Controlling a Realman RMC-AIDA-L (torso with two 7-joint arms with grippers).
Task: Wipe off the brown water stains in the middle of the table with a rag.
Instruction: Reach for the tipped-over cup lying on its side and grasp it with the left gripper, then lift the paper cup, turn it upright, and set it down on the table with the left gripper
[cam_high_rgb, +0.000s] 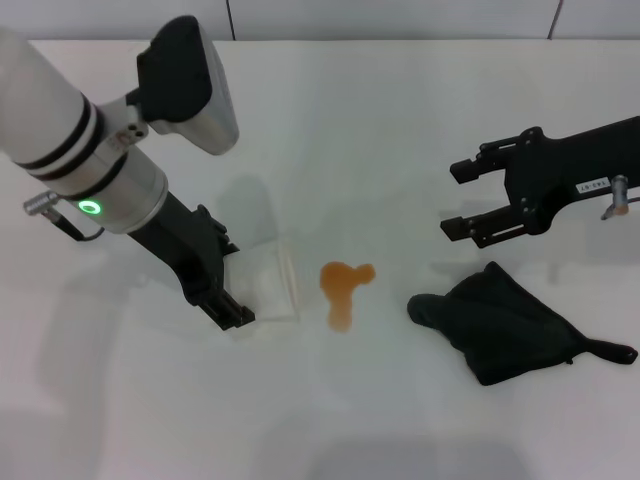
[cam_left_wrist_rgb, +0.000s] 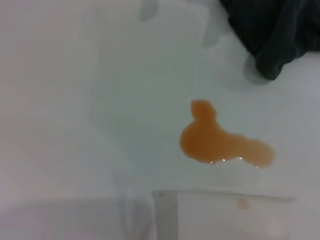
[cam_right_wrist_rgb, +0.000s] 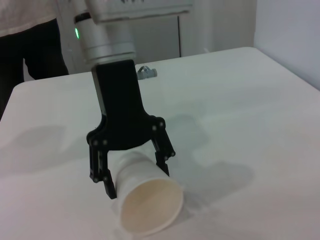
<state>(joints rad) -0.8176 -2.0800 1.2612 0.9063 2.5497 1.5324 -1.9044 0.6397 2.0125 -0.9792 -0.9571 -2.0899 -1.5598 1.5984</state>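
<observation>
Left gripper (cam_right_wrist_rgb: 134, 177) straddles the tipped cup (cam_right_wrist_rgb: 148, 206), fingers wide and not clamping, likely to clear it aside; stain (cam_high_rgb: 343, 288) sits mid-table (cam_high_rgb: 400, 120); rag (cam_high_rgb: 510, 320) lies right of it; right gripper (cam_high_rgb: 462, 199) hovers behind the rag, fingers wide, ready to grab.

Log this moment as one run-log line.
left gripper: straddling tipped white paper cup | right gripper: open, behind black cloth rag | orange-brown puddle: unwiped on white table
</observation>
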